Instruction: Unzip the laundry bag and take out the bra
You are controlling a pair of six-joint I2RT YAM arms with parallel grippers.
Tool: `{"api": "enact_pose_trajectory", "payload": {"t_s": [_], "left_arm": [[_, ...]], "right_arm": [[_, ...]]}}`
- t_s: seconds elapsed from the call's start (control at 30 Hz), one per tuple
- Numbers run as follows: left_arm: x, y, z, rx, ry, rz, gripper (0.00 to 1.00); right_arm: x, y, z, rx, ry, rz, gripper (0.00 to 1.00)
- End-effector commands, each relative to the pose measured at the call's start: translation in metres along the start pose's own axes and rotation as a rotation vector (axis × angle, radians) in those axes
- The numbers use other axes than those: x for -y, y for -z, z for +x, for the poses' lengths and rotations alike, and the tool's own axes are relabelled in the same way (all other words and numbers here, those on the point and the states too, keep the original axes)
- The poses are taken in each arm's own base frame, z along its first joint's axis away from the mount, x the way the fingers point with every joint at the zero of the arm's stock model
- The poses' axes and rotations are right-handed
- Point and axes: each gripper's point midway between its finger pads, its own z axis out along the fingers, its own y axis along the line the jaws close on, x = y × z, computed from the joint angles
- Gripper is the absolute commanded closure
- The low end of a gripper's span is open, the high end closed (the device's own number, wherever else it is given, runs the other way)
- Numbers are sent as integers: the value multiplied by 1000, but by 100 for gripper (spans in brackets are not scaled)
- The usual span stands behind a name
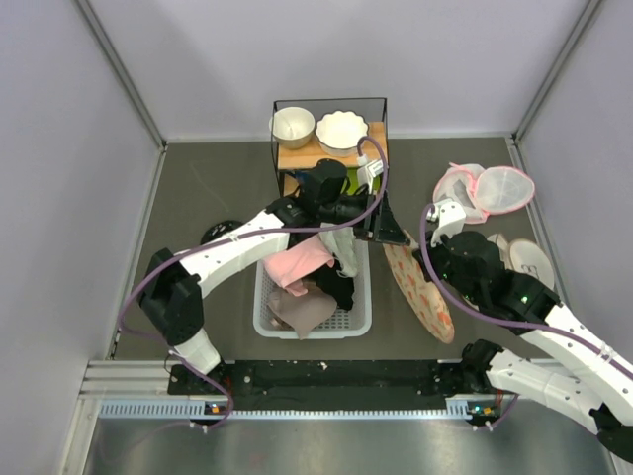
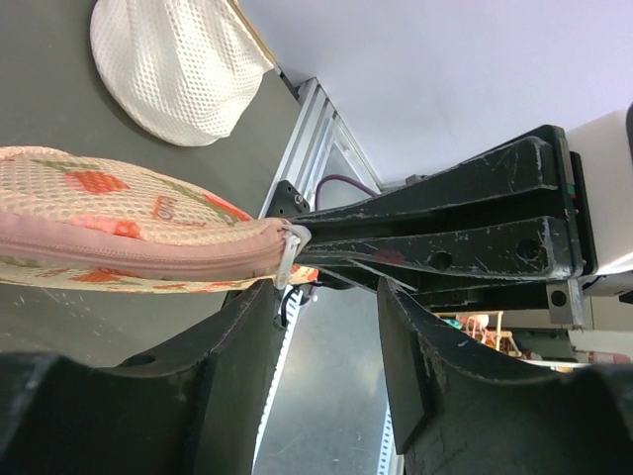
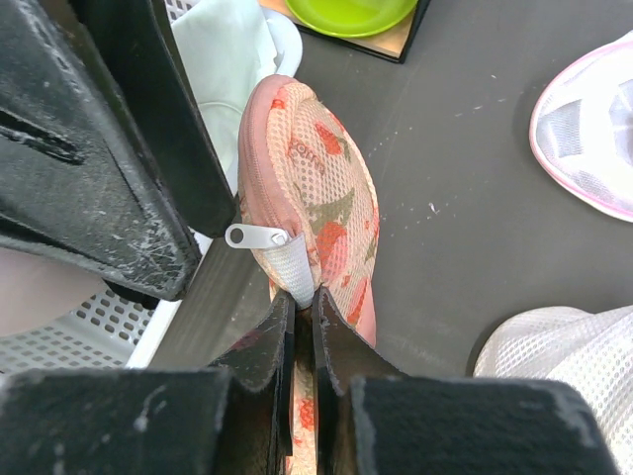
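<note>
The floral laundry bag (image 1: 423, 292) stands on its edge on the dark table, right of the basket. My right gripper (image 1: 425, 259) is shut on its rim by the white tab at the zipper end (image 3: 302, 297). The metal zipper pull (image 3: 252, 236) sticks out sideways, and the zipper looks closed. My left gripper (image 1: 394, 234) is open, with the pull (image 2: 287, 255) at the tip of one finger (image 2: 247, 327) but not between the jaws. The bag also shows in the left wrist view (image 2: 119, 242). The bra is hidden.
A white basket (image 1: 265, 307) left of the bag holds pink cloth (image 1: 297, 262), black cloth (image 1: 341, 282) and other cloths. A wire shelf with two white bowls (image 1: 340, 129) stands behind it. White mesh domes with pink rims (image 1: 485, 190) and pale pads (image 1: 529, 259) lie at the right.
</note>
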Motion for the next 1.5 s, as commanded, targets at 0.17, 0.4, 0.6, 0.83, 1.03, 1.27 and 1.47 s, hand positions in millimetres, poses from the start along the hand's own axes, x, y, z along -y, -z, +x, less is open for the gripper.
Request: {"api": "enact_pose_trajectory", "payload": {"t_s": [0.17, 0.4, 0.6, 0.83, 1.03, 1.27, 1.47], "left_arm": [[8, -9, -15, 34, -46, 22, 50], [11, -11, -16, 31, -38, 37, 58], [13, -15, -10, 8, -48, 50, 65], [12, -18, -9, 9, -54, 34, 84], [6, -13, -16, 24, -61, -7, 100], [-11, 21, -39, 97, -35, -35, 100], [-33, 42, -63, 163, -23, -57, 100]], "right_arm": [[1, 4, -13, 34, -25, -1, 100], [1, 4, -13, 33, -27, 2, 100], [1, 3, -12, 27, -22, 6, 100], [1, 1, -12, 23, -23, 9, 100], [1, 3, -10, 26, -23, 2, 100], [-5, 25, -10, 89, -24, -88, 100], [-4, 61, -13, 161, -72, -162, 100]]}}
